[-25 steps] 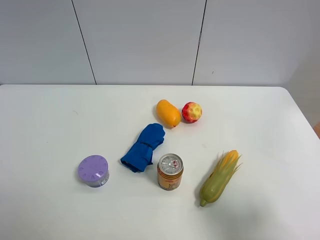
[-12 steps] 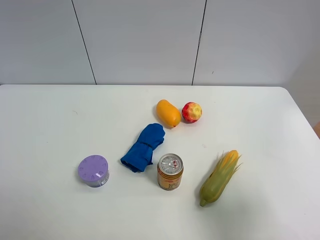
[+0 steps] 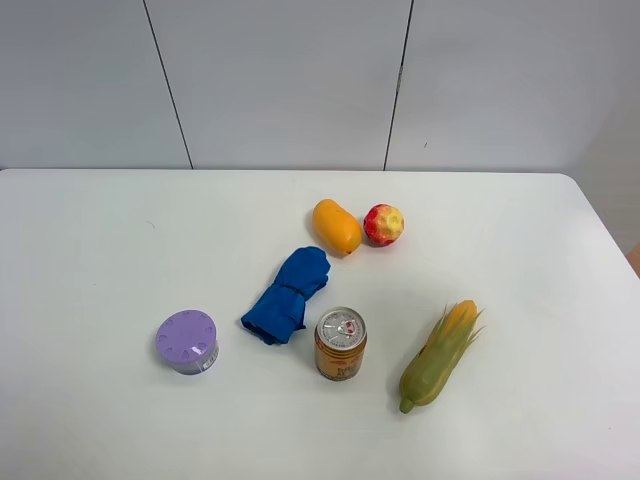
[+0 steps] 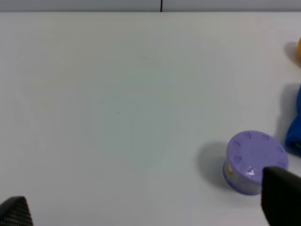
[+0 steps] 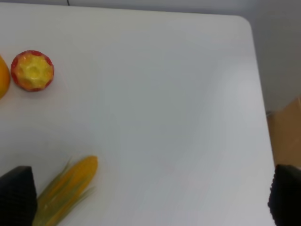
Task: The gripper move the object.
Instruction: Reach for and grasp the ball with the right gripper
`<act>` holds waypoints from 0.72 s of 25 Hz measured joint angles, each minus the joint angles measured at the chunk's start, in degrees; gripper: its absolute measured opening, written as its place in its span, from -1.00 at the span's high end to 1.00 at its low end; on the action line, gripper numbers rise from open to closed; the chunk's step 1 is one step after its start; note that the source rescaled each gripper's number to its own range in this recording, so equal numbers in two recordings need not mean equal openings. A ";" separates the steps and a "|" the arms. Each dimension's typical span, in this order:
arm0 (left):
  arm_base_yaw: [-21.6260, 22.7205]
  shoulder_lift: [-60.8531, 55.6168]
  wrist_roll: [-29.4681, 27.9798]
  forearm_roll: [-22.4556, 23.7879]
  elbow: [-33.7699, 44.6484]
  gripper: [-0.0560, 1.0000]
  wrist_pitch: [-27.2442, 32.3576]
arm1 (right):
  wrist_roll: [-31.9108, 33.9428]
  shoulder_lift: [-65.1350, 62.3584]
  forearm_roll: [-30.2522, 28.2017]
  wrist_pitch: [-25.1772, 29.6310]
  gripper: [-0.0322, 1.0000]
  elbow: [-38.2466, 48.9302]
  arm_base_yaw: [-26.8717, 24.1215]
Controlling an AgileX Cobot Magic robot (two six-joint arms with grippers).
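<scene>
The object, a small round red fruit with yellow patches [image 3: 384,224], sits on the white table [image 3: 100,250] behind the middle, next to an orange mango [image 3: 337,227]. It also shows in the right wrist view [image 5: 32,70]. Neither arm shows in the exterior high view. In the right wrist view my right gripper [image 5: 151,197] is open and empty, its two dark fingertips [image 5: 16,195] spread wide, well short of the fruit. In the left wrist view my left gripper [image 4: 148,207] is open and empty, with one fingertip [image 4: 282,195] close to a purple tub.
A purple round tub [image 3: 187,341] stands front left, also in the left wrist view [image 4: 255,160]. A blue cloth [image 3: 289,295] lies mid-table, an orange can [image 3: 341,343] stands in front of it, and a corn cob [image 3: 441,353] lies front right, also in the right wrist view [image 5: 66,188].
</scene>
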 joint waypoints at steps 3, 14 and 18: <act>0.00 0.00 0.00 0.00 0.00 -1.00 0.00 | -0.16 11.10 3.22 0.00 -1.00 -6.32 0.00; 0.00 0.00 0.00 0.00 0.00 -1.00 0.00 | -0.33 44.14 11.67 -0.80 -1.00 -25.21 4.74; 0.00 0.00 0.00 0.00 0.00 -1.00 0.00 | 2.51 52.77 11.76 -2.16 -1.00 -31.00 7.48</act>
